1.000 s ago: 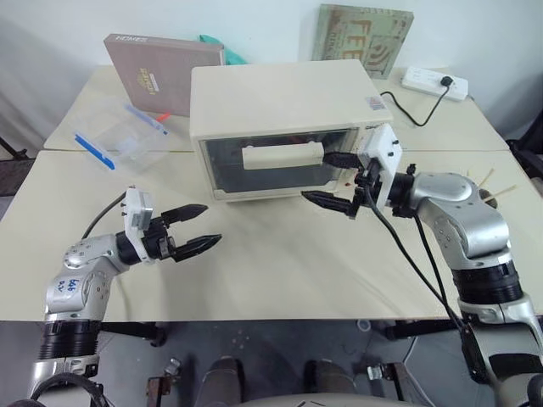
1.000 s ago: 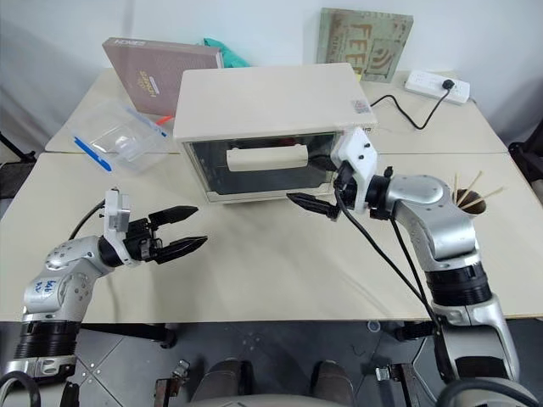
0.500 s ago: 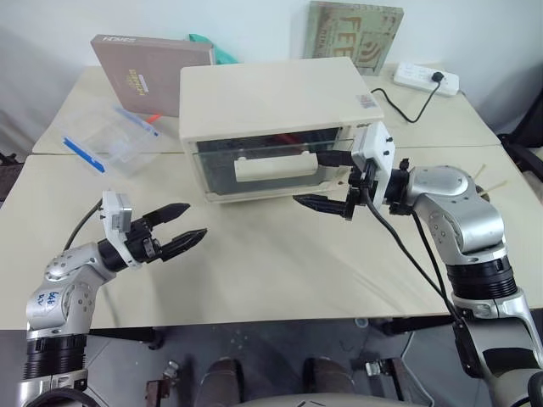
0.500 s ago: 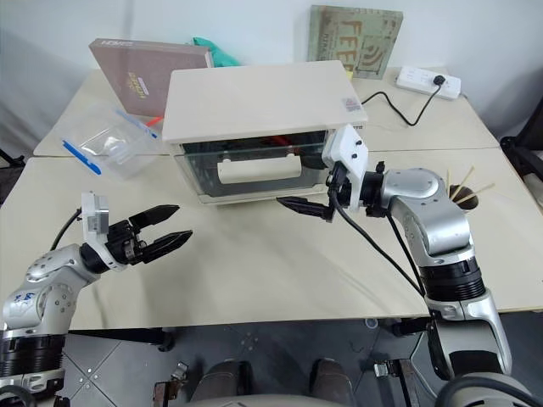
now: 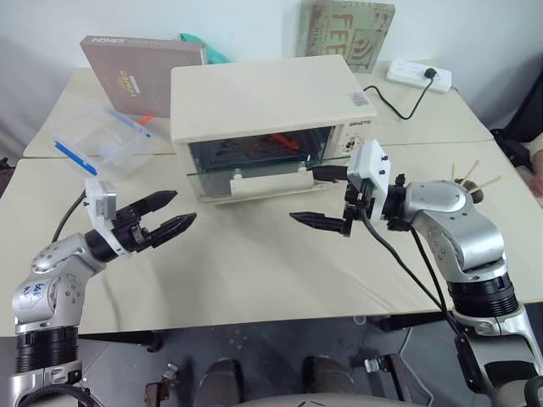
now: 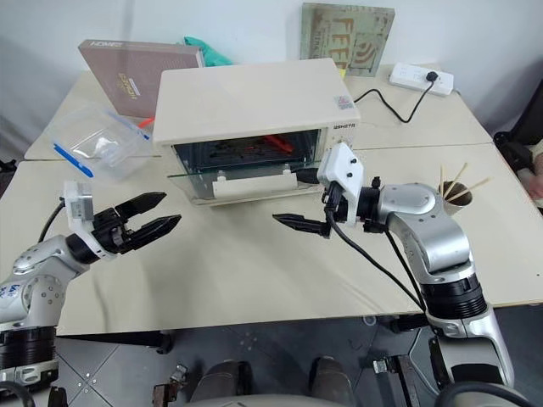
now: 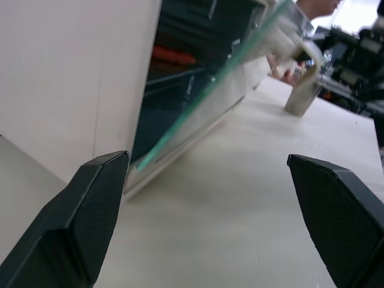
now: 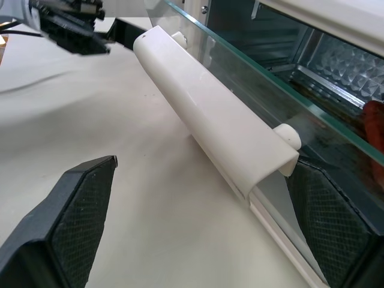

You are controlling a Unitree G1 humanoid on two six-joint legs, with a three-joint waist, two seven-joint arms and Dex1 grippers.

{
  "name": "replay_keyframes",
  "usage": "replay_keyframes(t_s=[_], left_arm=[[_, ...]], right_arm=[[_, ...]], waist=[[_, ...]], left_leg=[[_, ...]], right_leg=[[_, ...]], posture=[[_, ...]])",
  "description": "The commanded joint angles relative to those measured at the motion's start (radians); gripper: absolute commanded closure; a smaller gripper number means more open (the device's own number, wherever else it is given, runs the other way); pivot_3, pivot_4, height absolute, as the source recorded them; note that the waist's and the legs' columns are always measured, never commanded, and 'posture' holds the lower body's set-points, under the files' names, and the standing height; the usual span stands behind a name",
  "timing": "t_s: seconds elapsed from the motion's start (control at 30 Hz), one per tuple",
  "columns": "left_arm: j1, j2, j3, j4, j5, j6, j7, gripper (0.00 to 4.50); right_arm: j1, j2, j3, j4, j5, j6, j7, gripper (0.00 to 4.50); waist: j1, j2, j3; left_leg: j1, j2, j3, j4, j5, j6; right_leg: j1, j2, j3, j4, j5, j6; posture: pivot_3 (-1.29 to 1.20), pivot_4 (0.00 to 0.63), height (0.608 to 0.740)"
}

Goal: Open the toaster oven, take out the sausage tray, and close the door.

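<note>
The cream table (image 5: 280, 271) carries the toaster oven (image 5: 263, 93), a cream-white box standing toward the far middle with its front facing the near edge and its control panel on the right end. The door (image 5: 254, 174) is partly open, hinged along its lower edge and tilted outward toward the near side, so the glass pane leans away from the dark cavity; its long cream bar handle (image 8: 210, 117) runs along the free top edge of the pane. A brown flat box (image 5: 140, 72) leans at the far left corner of the table, and a clear plastic box with a blue edge (image 5: 102, 140) lies on the left, just near of it. A framed picture (image 5: 346, 34) stands at the far side behind the oven, with a white power strip (image 5: 418, 75) to its right. The right gripper (image 5: 318, 197) sits just in front of the oven's right end, pointing left, its two black fingers wide apart, the upper one by the right end of the handle and the lower one over the table; it holds nothing. The left gripper (image 5: 165, 214) hovers over the table to the near left of the oven, fingers apart and empty. Inside the cavity a red sausage (image 6: 276, 142) shows on the sausage tray (image 6: 242, 153), which is in the oven behind the glass.
</note>
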Motion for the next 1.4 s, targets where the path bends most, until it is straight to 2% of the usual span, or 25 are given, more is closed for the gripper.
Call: replay_keyframes(t_s=[0.03, 0.37, 0.4, 0.63, 0.93, 1.23, 1.4], left_arm=[[-0.006, 0.024, 0.067, -0.011, -0.081, 0.041, -0.012, 1.18], [-0.019, 0.104, 0.097, 0.046, -0.116, 0.104, -0.066, 4.34], [-0.023, 0.105, 0.096, 0.048, -0.118, 0.108, -0.067, 4.44], [-0.096, 0.079, 0.025, 0.073, -0.108, 0.133, -0.088, 4.44], [-0.217, 0.016, -0.062, 0.194, -0.035, 0.053, -0.107, 4.44], [-0.252, 0.008, -0.159, 0.268, 0.035, 0.041, -0.189, 4.44], [-0.252, 0.006, -0.169, 0.278, 0.051, 0.031, -0.218, 4.44]], right_arm=[[0.012, 0.012, 0.028, -0.053, 0.010, -0.009, 0.012, 0.00], [0.029, 0.019, 0.052, -0.051, -0.004, -0.026, 0.019, 0.00], [0.030, 0.020, 0.053, -0.051, -0.006, -0.026, 0.020, 0.00], [0.050, 0.031, 0.067, -0.070, -0.011, -0.022, 0.017, 0.00], [0.113, 0.042, 0.087, -0.137, -0.021, 0.002, -0.019, 0.00], [0.156, 0.028, 0.079, -0.206, -0.006, 0.073, -0.063, 0.00], [0.208, -0.008, 0.073, -0.258, -0.003, 0.130, -0.083, 0.00]], waist=[[-0.007, 0.000, 0.000], [-0.013, 0.000, 0.000], [-0.013, 0.000, 0.000], [-0.014, 0.000, 0.000], [-0.023, 0.000, 0.000], [-0.027, 0.000, 0.000], [-0.021, 0.000, 0.000]], left_leg=[[0.000, 0.000, 0.000, 0.000, 0.000, 0.000], [0.001, 0.000, 0.000, -0.001, 0.000, 0.000], [0.001, 0.000, 0.000, -0.001, 0.000, 0.000], [0.001, 0.000, 0.000, 0.000, 0.000, 0.000], [0.002, 0.002, 0.002, 0.000, 0.000, -0.001], [0.002, 0.002, 0.002, 0.001, -0.001, -0.001], [0.002, 0.002, 0.003, 0.001, -0.002, -0.001]], right_leg=[[0.000, 0.000, 0.000, 0.000, 0.000, 0.000], [0.000, 0.000, 0.000, 0.000, 0.000, 0.000], [0.000, 0.000, 0.000, 0.000, 0.000, 0.000], [0.000, 0.000, 0.000, 0.001, 0.000, 0.000], [-0.001, 0.001, 0.000, 0.002, 0.000, 0.000], [-0.002, 0.001, 0.000, 0.005, 0.000, 0.000], [-0.002, 0.001, 0.000, 0.005, 0.000, 0.000]], posture=[[0.00, 0.150, 0.740], [0.00, 0.150, 0.740], [0.00, 0.150, 0.740], [0.00, 0.150, 0.740], [0.00, 0.150, 0.740], [0.00, 0.150, 0.740], [0.00, 0.150, 0.740]])
